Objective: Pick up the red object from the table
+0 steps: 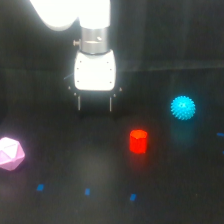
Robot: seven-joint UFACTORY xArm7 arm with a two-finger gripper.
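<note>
The red object is a small red-orange hexagonal block standing on the black table, right of centre. My gripper hangs from the white arm above and to the exterior view's left of it, clearly apart from it. Its two thin dark fingers point down with a gap between them, open and empty.
A cyan spiky ball sits to the exterior view's right of the red object. A pink faceted polyhedron lies at the left edge. Small blue marks dot the table near the front.
</note>
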